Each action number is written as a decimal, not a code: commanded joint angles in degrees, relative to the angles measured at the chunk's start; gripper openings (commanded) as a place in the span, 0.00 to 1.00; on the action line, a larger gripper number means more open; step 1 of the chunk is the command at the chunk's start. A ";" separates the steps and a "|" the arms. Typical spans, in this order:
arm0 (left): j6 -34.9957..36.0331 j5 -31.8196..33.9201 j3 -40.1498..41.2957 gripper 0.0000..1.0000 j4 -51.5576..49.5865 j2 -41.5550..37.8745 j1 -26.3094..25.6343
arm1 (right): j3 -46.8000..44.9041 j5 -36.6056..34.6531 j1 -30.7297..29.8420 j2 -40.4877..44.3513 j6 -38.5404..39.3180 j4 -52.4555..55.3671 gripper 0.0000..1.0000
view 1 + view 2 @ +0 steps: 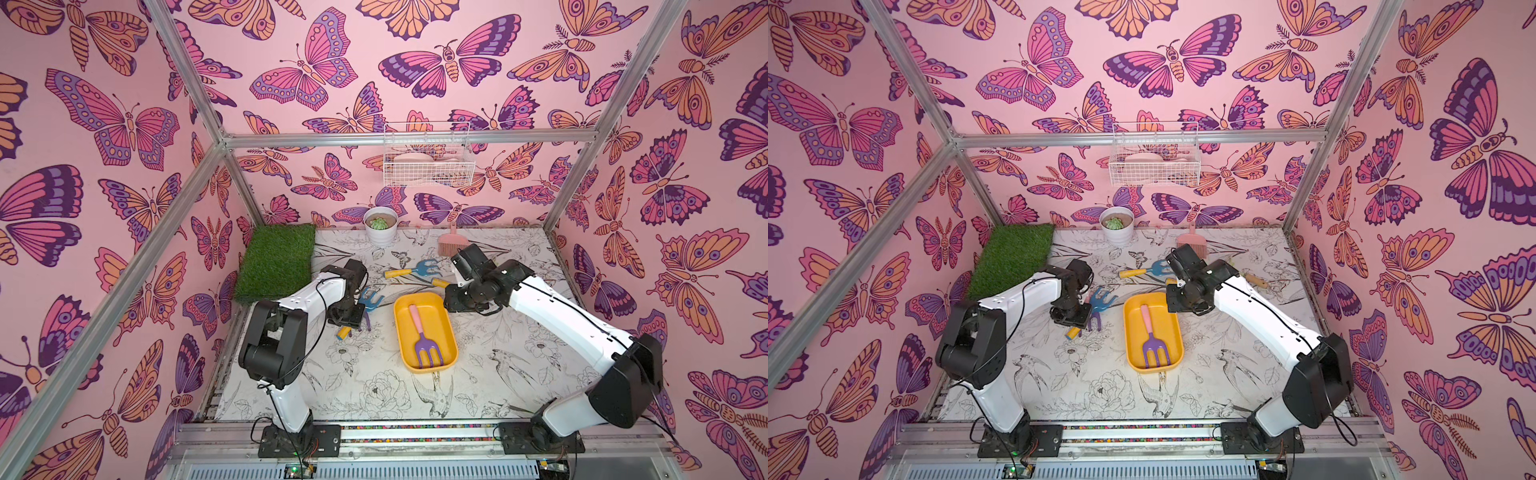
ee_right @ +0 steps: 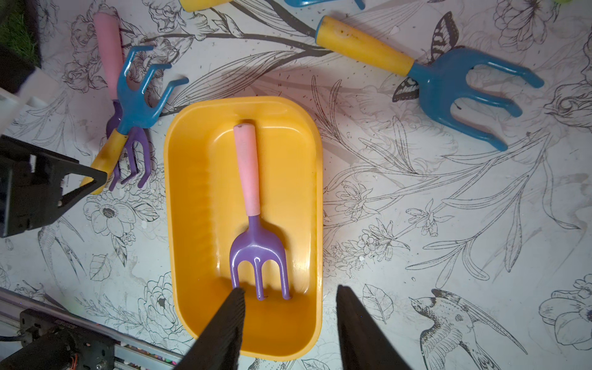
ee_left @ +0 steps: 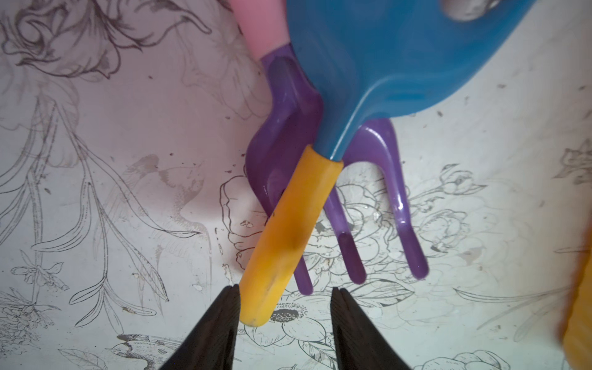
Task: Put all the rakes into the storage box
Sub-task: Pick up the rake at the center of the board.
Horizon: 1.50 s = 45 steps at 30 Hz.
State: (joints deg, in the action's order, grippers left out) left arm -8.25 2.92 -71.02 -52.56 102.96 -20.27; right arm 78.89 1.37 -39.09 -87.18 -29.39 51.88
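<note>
**Two stacked rakes, left pincer at the yellow handle**

Far left on the worktop (image 1: 498, 374) lies a grass mat (image 1: 276, 259). Beside it the left pincer (image 3: 285, 291) hangs low over a blue rake (image 2: 126, 125) with a yellow handle. That rake rests on top of a purple rake (image 3: 285, 128) with a pink handle; their heads overlap and their handles point opposite ways. The left pincer's fingers stand narrowly apart with the butt of the yellow handle between them, close against one finger and clear of the other. Nothing is clamped yet. The blue rake's long axis runs from that butt away toward the back wall, slanting rightward, at a clear angle to the long side of the storage box (image 2: 198, 224).

The box sits just right of the rakes, with a strip of bare worktop between, and holds a purple fork (image 2: 253, 211). I judge the blue rake is the one to move. The left arm is plainly nearer, and the carry would be a short shift rightward with some turning. A grip so near the butt may let the head droop or drag the purple rake along.

Near the box's far end hangs the right pincer (image 2: 290, 288), half open and empty. Further right lies a blue fork (image 2: 426, 77).
</note>
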 commanded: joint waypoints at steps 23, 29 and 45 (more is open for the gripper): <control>3.51 2.03 -0.77 0.37 -0.88 4.80 -0.14 | 1.96 0.74 0.15 -2.38 0.11 0.20 0.50; 2.62 0.66 0.01 0.25 -1.83 1.61 -0.21 | 1.19 1.00 0.13 -2.38 0.09 -0.37 0.50; -6.28 -8.02 3.97 0.00 -3.37 -9.41 -0.73 | -2.13 0.49 0.14 1.16 0.66 -0.55 0.50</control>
State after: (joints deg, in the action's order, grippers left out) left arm -10.37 -1.56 -68.38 -54.33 97.43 -20.40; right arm 77.23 2.44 -39.09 -88.20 -29.32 50.96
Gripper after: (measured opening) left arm 0.287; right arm 0.498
